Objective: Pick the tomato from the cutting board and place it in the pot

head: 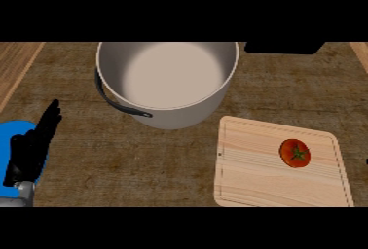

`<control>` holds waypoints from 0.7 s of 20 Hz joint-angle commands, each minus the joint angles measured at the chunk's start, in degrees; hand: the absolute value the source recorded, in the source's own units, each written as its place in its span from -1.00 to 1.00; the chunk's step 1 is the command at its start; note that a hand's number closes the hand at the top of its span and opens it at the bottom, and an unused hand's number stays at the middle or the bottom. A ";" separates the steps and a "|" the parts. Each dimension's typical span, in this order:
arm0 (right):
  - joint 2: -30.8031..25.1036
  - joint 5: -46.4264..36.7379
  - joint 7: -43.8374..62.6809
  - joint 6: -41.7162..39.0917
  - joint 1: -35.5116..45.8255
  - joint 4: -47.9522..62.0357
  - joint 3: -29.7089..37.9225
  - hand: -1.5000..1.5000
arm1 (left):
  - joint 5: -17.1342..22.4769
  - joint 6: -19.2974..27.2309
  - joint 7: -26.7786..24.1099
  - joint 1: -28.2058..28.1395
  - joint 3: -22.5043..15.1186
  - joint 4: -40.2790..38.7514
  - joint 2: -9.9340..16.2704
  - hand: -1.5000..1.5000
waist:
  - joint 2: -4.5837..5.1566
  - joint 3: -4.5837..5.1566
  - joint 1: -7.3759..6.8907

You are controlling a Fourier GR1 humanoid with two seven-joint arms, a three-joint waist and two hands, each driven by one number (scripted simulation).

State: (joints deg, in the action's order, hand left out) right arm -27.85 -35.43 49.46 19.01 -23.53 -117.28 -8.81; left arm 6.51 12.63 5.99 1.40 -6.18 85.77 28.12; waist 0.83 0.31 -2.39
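A red tomato (pixel 295 153) with a green stem lies on the right half of a pale wooden cutting board (pixel 251 175) at the lower right of the counter. A large white pot (pixel 215 92) with a black handle stands upright at the back centre, its inside showing nothing in it. My left hand (pixel 28 151) rests at the left edge with fingers straight and pointing up, far from both pot and tomato. My right hand does not show, apart from a dark sliver at the right edge that I cannot identify.
A blue object (pixel 10 136) lies under my left hand at the left edge. A black object (pixel 284 47) sits at the back right, behind the pot. Brown counter surface spreads between the pot and the board.
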 commanded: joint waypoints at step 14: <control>4.00 3.70 21.95 -22.87 27.51 13.24 -1.84 -1.00 | -2.56 0.36 2.74 -3.57 1.33 4.39 -2.28 0.00 | -0.83 -0.31 1.81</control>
State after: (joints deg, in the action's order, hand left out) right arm -24.59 -31.75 64.38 0.32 1.71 -107.46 -10.94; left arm 5.51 11.74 7.19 -1.01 -3.96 87.69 27.03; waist 0.09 0.06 -0.86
